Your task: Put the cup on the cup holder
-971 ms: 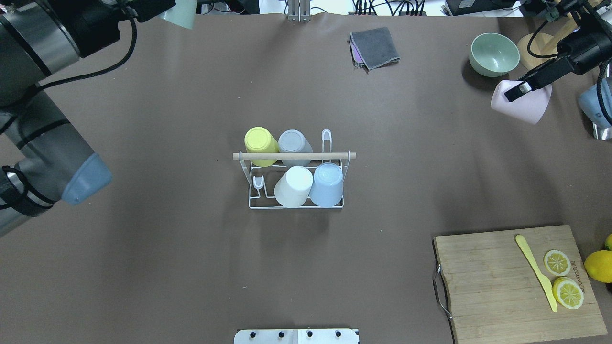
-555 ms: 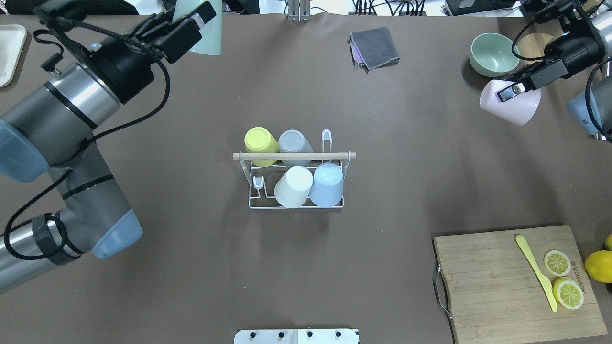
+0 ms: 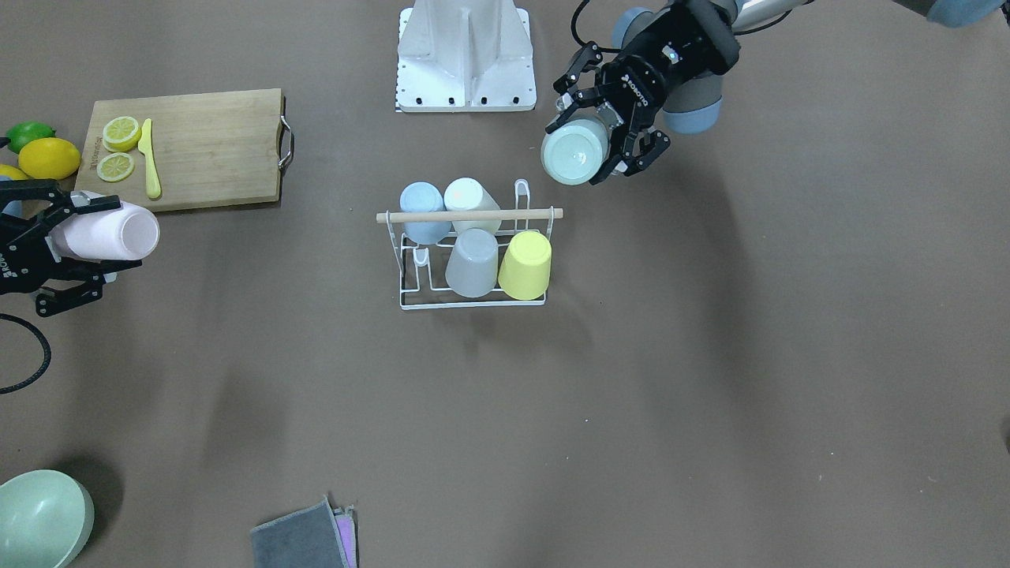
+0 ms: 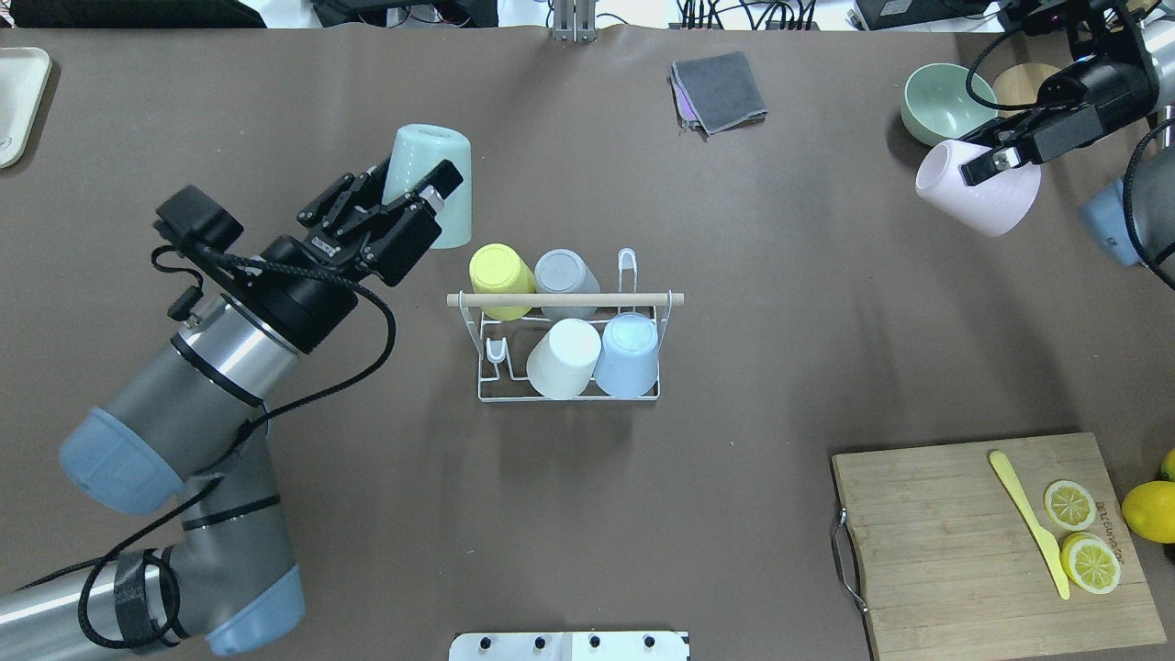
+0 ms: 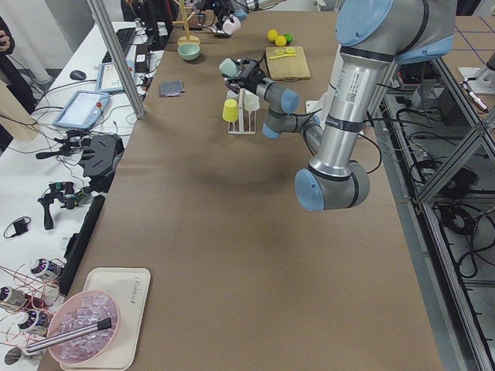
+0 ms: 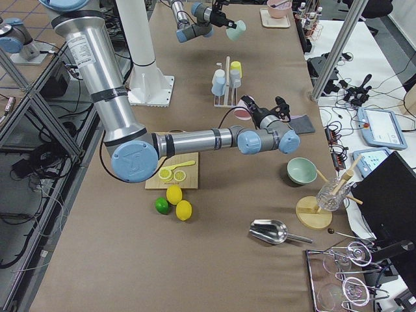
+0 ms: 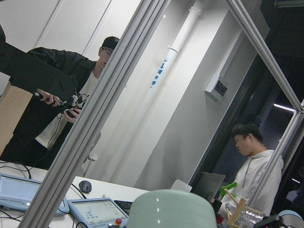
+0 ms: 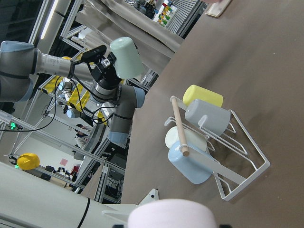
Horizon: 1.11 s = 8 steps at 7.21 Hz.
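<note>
Arriving mint cup [image 4: 431, 179]: has come in from a little farther back and to the left to just beside the cup holder [image 4: 643, 300], at its yellow-cup end. It is raised off the bench, base pointing away from the arm.
Left gripper [image 4: 418, 197]: fingers closed part-way around the mint cup's wall, holding it.
Meaning: carry looks nearly over. Left to do, I judge: turn the mouth down over a free prong.
Free prongs: tall one [image 4: 626, 266] behind the holder's rod, short one [image 4: 496, 352] at the holder's front, beside the white cup [image 4: 562, 358].
Pink cup [image 4: 978, 188]: well apart from the cup holder, barely shifted. Right gripper [image 4: 987, 165] fingers closed on it.
Holder look: white wire, pale wooden rod on top. Carries four upturned cups: yellow [image 4: 500, 274], grey [image 4: 562, 274], white, blue [image 4: 629, 353].
</note>
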Tool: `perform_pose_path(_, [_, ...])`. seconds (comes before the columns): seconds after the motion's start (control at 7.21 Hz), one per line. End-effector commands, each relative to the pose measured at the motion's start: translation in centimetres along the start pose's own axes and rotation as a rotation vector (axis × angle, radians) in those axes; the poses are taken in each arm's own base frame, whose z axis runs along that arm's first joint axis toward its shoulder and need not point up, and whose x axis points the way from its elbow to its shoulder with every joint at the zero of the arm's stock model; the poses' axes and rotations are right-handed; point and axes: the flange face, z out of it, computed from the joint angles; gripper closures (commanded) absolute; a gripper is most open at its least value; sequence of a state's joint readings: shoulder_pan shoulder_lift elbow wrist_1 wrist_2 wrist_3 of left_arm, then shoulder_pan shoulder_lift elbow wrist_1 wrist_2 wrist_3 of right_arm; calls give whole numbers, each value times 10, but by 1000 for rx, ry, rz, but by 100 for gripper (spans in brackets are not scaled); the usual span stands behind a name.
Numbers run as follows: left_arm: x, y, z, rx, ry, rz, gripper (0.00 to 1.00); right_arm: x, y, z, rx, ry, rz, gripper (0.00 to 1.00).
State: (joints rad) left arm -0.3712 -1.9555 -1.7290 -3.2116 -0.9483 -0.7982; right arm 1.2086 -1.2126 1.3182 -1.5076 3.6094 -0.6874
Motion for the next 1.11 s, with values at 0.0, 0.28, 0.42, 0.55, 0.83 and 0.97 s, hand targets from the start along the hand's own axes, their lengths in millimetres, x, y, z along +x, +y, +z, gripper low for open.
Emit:
perform_pose_path(0.0, [3,39,-11,-21,-31,9,60,7,-12,4,37,-63,-55,64])
perform_pose_path(0.28, [-6,48,-13,-7,-19,-5,60,8,-14,13,59,-106,-99,64])
perform_pose_path(0.42, [-5,45,-15,9,-3,-3,60,10,-15,20,68,-128,-125,64])
perform_pose_path(0.55, [-1,49,-19,16,16,-5,60,15,-20,33,65,-151,-147,64])
perform_pose_path(0.83, [-5,65,-9,27,-24,11,60,24,-39,55,60,-181,-198,64])
perform_pose_path(0.97, [-13,74,-11,37,-33,6,60,23,-47,65,64,-206,-214,64])
